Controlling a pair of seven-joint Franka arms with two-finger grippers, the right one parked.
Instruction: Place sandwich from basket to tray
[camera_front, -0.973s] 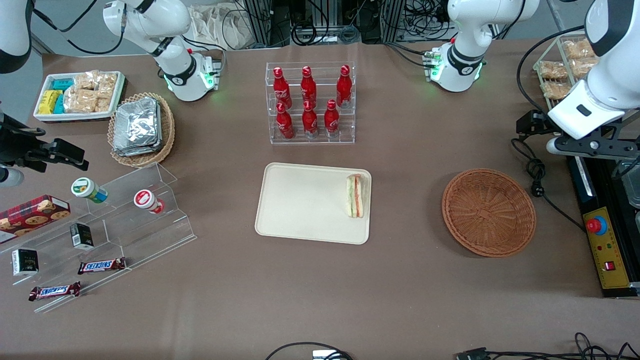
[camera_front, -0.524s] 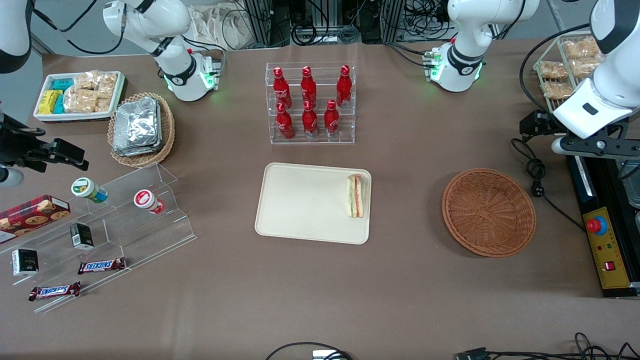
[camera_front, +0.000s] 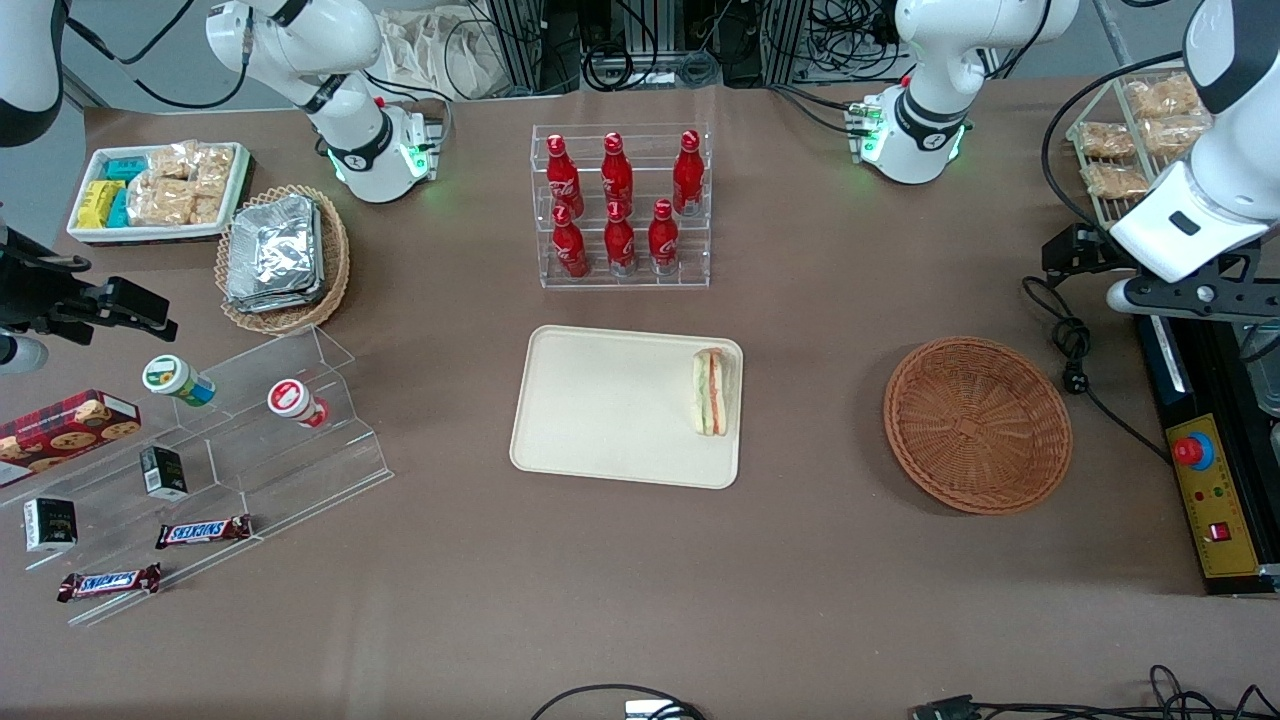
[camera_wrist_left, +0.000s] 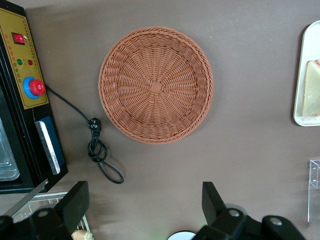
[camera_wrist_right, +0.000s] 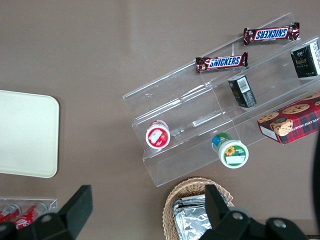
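The sandwich (camera_front: 711, 391) lies on the cream tray (camera_front: 600, 410), against the tray's edge nearest the basket; a bit of it shows in the left wrist view (camera_wrist_left: 312, 95) on the tray's rim (camera_wrist_left: 299, 102). The orange-brown wicker basket (camera_front: 977, 424) is empty, as the left wrist view (camera_wrist_left: 156, 85) shows. My left gripper (camera_front: 1185, 296) hangs high over the working arm's end of the table, beside the basket and farther from the front camera. It is open and empty (camera_wrist_left: 145, 205), with both fingers wide apart.
A rack of red bottles (camera_front: 620, 205) stands farther from the camera than the tray. A black control box with a red button (camera_front: 1195, 452), a coiled cable (camera_front: 1070, 350) and a wire rack of snack packets (camera_front: 1130, 140) sit near the gripper. An acrylic stand (camera_front: 230, 450) lies toward the parked arm's end.
My left gripper has barely moved. The sandwich, tray and basket have not moved.
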